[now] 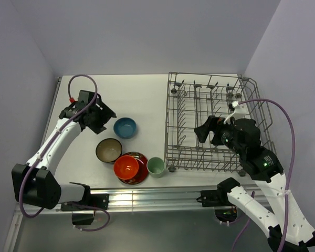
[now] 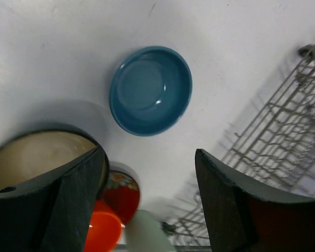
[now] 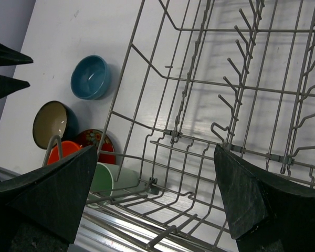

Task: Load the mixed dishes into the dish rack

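The blue bowl (image 1: pixel 125 127) sits on the white table, with the dark brown bowl (image 1: pixel 108 150) nearer to me. The orange-red bowl (image 1: pixel 126 167) rests on the red patterned plate (image 1: pixel 141 159), and the pale green cup (image 1: pixel 156 166) stands right of them. The grey wire dish rack (image 1: pixel 168 126) fills the right side and holds no dishes. My left gripper (image 1: pixel 102 119) is open and empty, just left of and above the blue bowl (image 2: pixel 150 90). My right gripper (image 1: pixel 203 131) is open and empty, hovering over the rack's near left part (image 3: pixel 199 136).
The brown bowl (image 2: pixel 37 157), plate (image 2: pixel 118 191), orange-red bowl (image 2: pixel 102 231) and cup (image 2: pixel 144 231) cluster close together near the rack's front left corner (image 2: pixel 283 142). Walls close the table at the back and sides. A metal rail runs along the near edge (image 1: pixel 163 195).
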Robot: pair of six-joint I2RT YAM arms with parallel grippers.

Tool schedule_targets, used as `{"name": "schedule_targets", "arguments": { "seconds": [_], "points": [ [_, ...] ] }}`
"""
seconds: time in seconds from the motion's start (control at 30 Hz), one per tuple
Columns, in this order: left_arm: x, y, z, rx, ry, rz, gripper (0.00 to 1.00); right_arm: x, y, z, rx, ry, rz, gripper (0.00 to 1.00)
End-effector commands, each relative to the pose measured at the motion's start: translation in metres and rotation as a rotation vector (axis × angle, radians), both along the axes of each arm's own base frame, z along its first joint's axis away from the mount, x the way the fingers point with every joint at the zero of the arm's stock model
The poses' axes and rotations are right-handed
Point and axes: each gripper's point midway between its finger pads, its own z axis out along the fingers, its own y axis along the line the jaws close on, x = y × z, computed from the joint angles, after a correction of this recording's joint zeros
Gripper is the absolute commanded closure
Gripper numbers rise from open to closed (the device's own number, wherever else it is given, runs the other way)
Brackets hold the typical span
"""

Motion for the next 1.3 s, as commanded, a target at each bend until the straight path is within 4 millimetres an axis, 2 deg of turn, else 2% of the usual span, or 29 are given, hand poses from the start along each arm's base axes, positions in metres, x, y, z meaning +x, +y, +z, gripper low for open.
{"name": "schedule_targets", "arguments": {
  "seconds": [0.0,0.07,0.1,0.17,0.3,0.43,0.57,0.8,0.93,1.1,1.27],
  "points": [
    [-0.014,-0.008,0.008,-0.167,0.053,0.174,0.24,0.006,0.004,0.01,0.012,-0.043,0.01,0.0],
    [-0.024,-0.006,0.002,-0.204,0.115,0.263,0.24,0.005,0.002,0.013,0.012,-0.05,0.005,0.0],
    [-0.024,0.004,-0.002,-0.168,0.119,0.316,0.24,0.003,0.001,0.014,0.01,-0.051,0.004,0.0],
    [-0.029,0.006,-0.012,-0.171,0.165,0.362,0.26,0.003,-0.001,0.016,0.01,-0.059,-0.002,0.0],
    [-0.036,-0.001,-0.032,-0.204,0.225,0.369,0.31,0.0,-0.002,0.015,0.013,-0.063,-0.002,0.0],
    [-0.044,0.004,-0.05,-0.203,0.252,0.428,0.39,-0.001,-0.002,0.015,0.009,-0.063,0.0,0.0],
    [-0.048,0.018,-0.057,-0.149,0.26,0.499,0.4,-0.003,-0.004,0.016,0.005,-0.073,-0.002,0.0],
    [-0.04,0.026,-0.06,-0.114,0.264,0.543,0.39,-0.004,-0.005,0.016,0.002,-0.076,0.0,0.0],
    [-0.048,0.032,-0.074,-0.089,0.338,0.599,0.38,-0.004,-0.007,0.017,-0.004,-0.078,-0.008,0.0],
    [-0.05,0.031,-0.088,-0.153,0.368,0.652,0.4,-0.005,-0.007,0.017,-0.004,-0.081,-0.006,0.0],
    [-0.045,0.032,-0.091,-0.16,0.389,0.679,0.41,-0.006,-0.008,0.016,-0.012,-0.075,-0.004,0.0]
  ]
}}
